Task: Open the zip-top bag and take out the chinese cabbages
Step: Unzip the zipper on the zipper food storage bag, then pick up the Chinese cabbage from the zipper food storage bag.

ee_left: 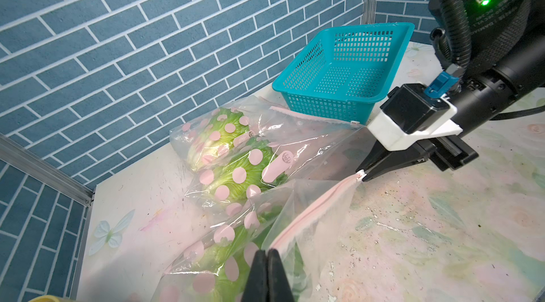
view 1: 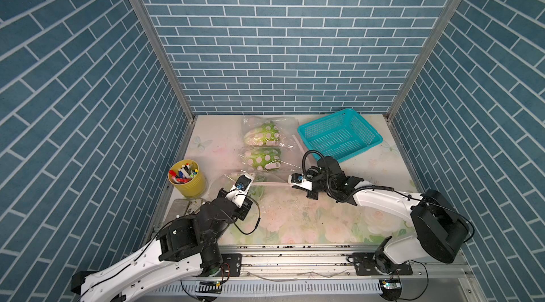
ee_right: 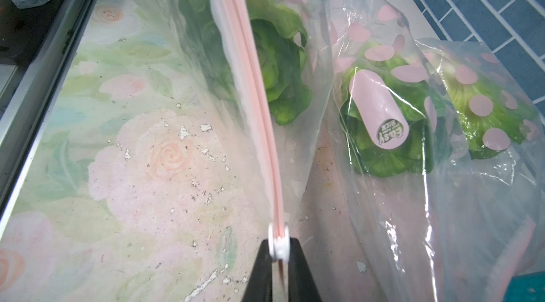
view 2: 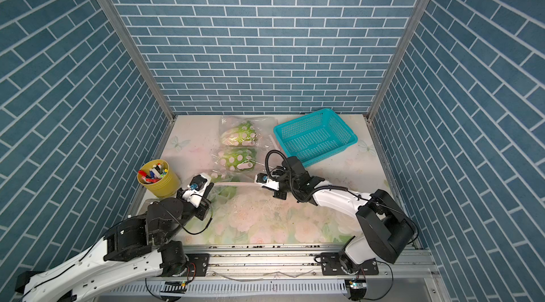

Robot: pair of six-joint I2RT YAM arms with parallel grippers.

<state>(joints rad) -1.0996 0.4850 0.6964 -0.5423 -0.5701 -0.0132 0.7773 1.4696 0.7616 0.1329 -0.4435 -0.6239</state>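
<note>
Zip-top bag (ee_right: 182, 20) slider (ee_right: 277, 234), unclear from above, sits in right gripper (ee_right: 279, 243).

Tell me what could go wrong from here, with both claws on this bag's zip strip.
1. The right claw pinches only the small white slider at its fingertips; it may slip off under pull.
2. The left claw holds thin film beside the zip strip; the film could tear, or the held bag could drag whole instead of opening.
3. The neighbouring bag appears to overlap it and may get dragged along.
</note>
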